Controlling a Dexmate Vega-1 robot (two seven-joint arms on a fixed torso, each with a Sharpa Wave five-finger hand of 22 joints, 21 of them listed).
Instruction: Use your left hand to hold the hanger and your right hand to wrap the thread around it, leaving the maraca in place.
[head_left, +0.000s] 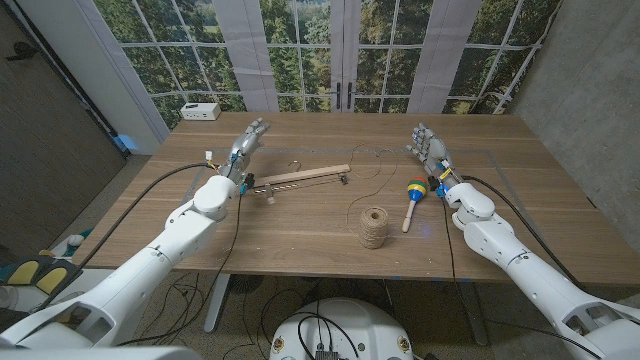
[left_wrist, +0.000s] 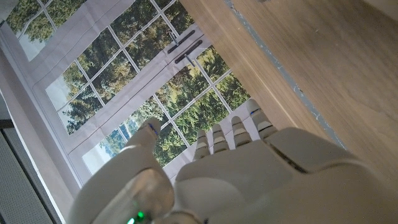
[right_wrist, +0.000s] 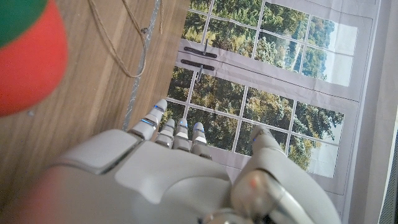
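Note:
A wooden hanger (head_left: 300, 177) with a metal hook lies on the table left of centre. A spool of brown thread (head_left: 374, 227) stands near the front middle, and its loose thread (head_left: 372, 178) trails back across the table, also seen as a thread loop (right_wrist: 118, 43). The colourful maraca (head_left: 412, 196) lies right of the spool; its red and green head (right_wrist: 25, 50) is close to my right hand. My left hand (head_left: 247, 143) hovers open behind the hanger's left end, holding nothing. My right hand (head_left: 430, 150) is open too, raised behind the maraca.
A small white box (head_left: 201, 111) sits at the table's far left corner. Windows and a door stand behind the table. The table right of the maraca is bare wood with faint tape lines.

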